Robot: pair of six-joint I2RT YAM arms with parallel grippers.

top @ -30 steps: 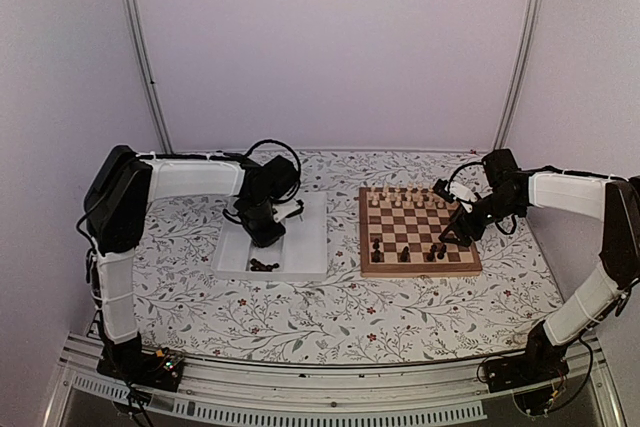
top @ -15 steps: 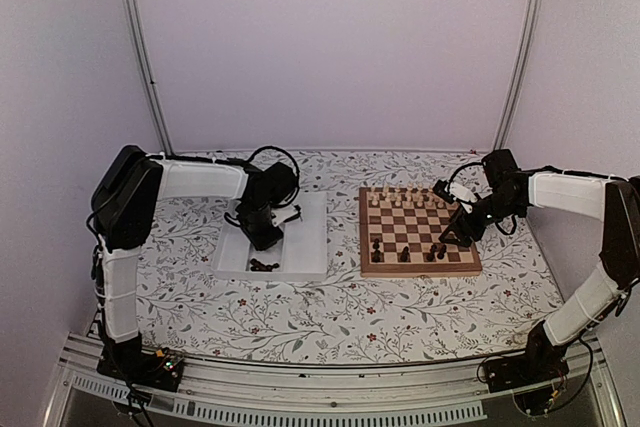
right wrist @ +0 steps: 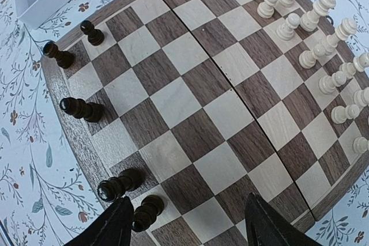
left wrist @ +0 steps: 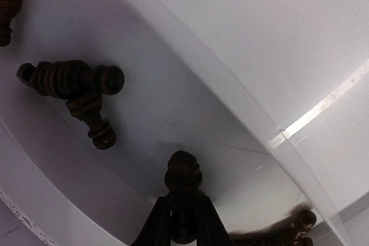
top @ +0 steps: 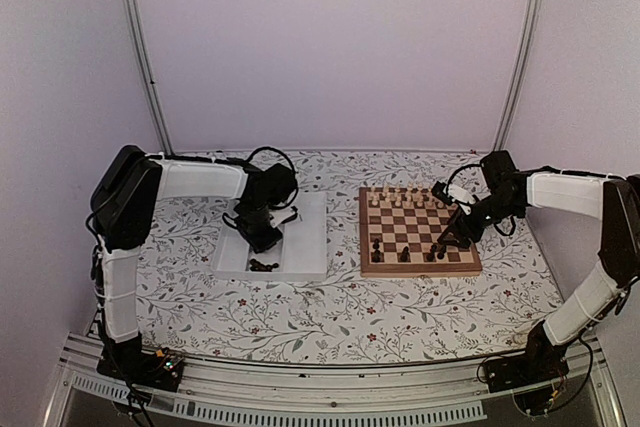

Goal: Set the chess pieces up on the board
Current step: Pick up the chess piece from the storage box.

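The left fingers [left wrist: 154, 230] were clamped on a dark chess piece [left wrist: 183, 178] in the white tray [top: 305, 247], on the left side of the table [top: 330, 317]. The right fingers [right wrist: 118, 226] stood apart above the board [right wrist: 190, 102], near the right edge.

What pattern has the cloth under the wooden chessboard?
The white cloth has grey leafy vines and small reddish flowers; clearest in right wrist view.

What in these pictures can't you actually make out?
- Left wrist view: the dark piece in the left gripper has its base hidden by the fingers and the bottom edge.
- Same view: another piece at the lower right is blurred.
- Top view: the dark pieces in the tray are too small to count.
- Right wrist view: right edge cuts off pale pieces.
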